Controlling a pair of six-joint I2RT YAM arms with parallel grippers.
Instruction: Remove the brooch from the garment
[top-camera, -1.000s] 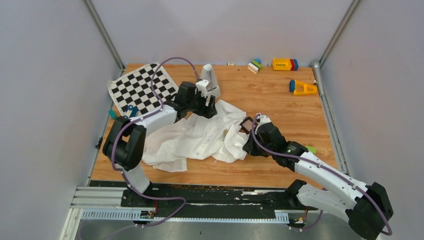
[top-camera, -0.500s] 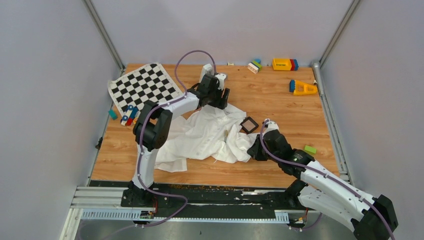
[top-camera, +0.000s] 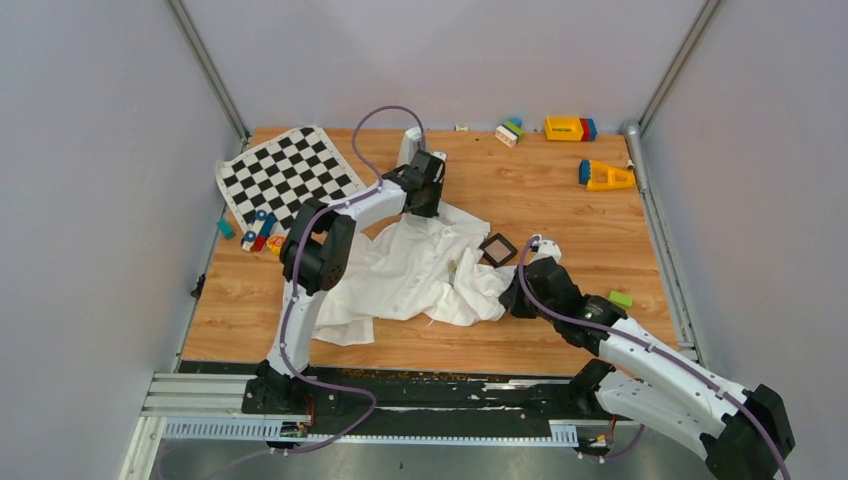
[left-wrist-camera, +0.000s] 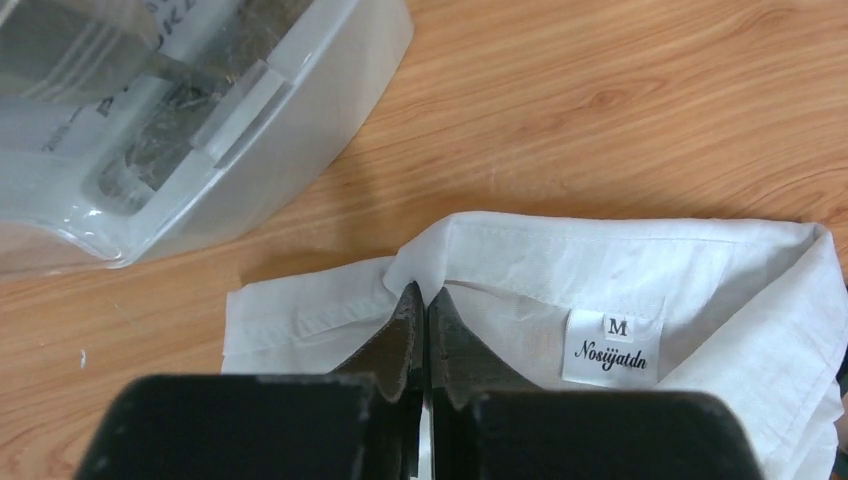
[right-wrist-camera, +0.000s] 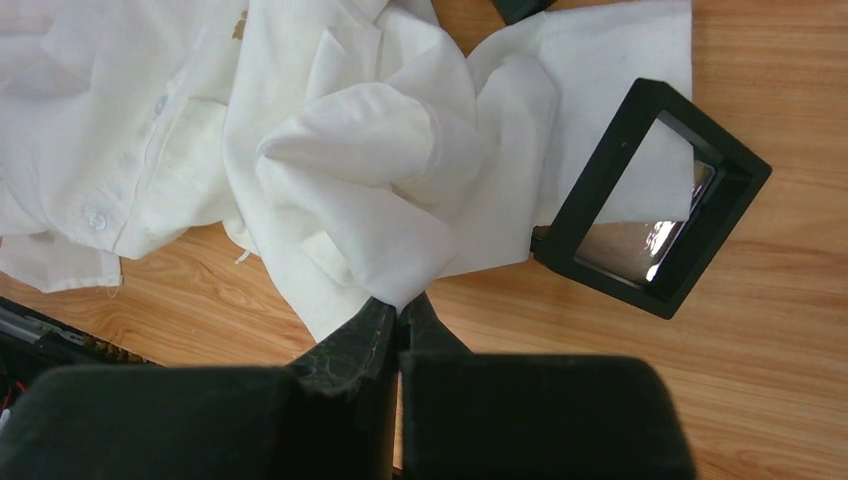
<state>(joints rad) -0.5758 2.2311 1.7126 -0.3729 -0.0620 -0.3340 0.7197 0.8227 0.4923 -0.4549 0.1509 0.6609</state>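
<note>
The white garment (top-camera: 400, 275) lies crumpled in the middle of the wooden table. My left gripper (top-camera: 428, 205) is at its far edge. In the left wrist view it (left-wrist-camera: 420, 290) is shut on the collar edge of the garment (left-wrist-camera: 700, 270), left of the size label. My right gripper (top-camera: 510, 298) sits at the garment's right side. In the right wrist view it (right-wrist-camera: 400, 305) is shut on a fold of the cloth (right-wrist-camera: 350, 150). A tiny gold speck, the brooch (right-wrist-camera: 240, 25), shows on the shirt front near the buttons, also as a greenish dot (top-camera: 454, 270).
A black square box (top-camera: 497, 248) (right-wrist-camera: 650, 200) rests against the garment's right edge. A clear plastic container (left-wrist-camera: 150, 120) stands just beyond the collar. The chequered mat (top-camera: 285, 175) is at the back left, coloured blocks (top-camera: 570, 128) at the back, and a green piece (top-camera: 621, 298) to the right.
My left arm came down to the garment's far collar edge, then its open gripper shut on the collar. My right gripper stayed shut on the cloth and drew slightly nearer.
</note>
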